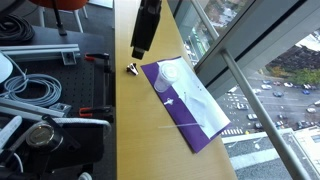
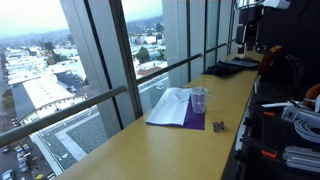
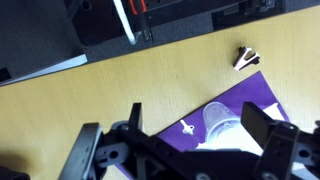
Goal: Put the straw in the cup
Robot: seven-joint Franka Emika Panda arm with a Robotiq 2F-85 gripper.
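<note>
The clear cup (image 1: 164, 84) (image 2: 199, 99) stands upright on a purple cloth (image 1: 190, 118) near the window side of the wooden counter. A very thin pale line that looks like the straw (image 1: 192, 121) lies across the cloth and counter in front of the cup. It is too faint to be sure. My gripper (image 1: 141, 45) hangs high above the counter, away from the cup, open and empty. In the wrist view the gripper (image 3: 197, 122) frames the cup (image 3: 222, 122) far below, close to its right finger (image 3: 262, 128).
A small black-and-white object (image 1: 131, 69) (image 3: 246, 58) lies on the counter beside the cloth. White paper (image 2: 170, 105) covers part of the cloth. Glass windows (image 2: 110, 50) run along one counter edge. Cables and black equipment (image 1: 40, 95) crowd the other side.
</note>
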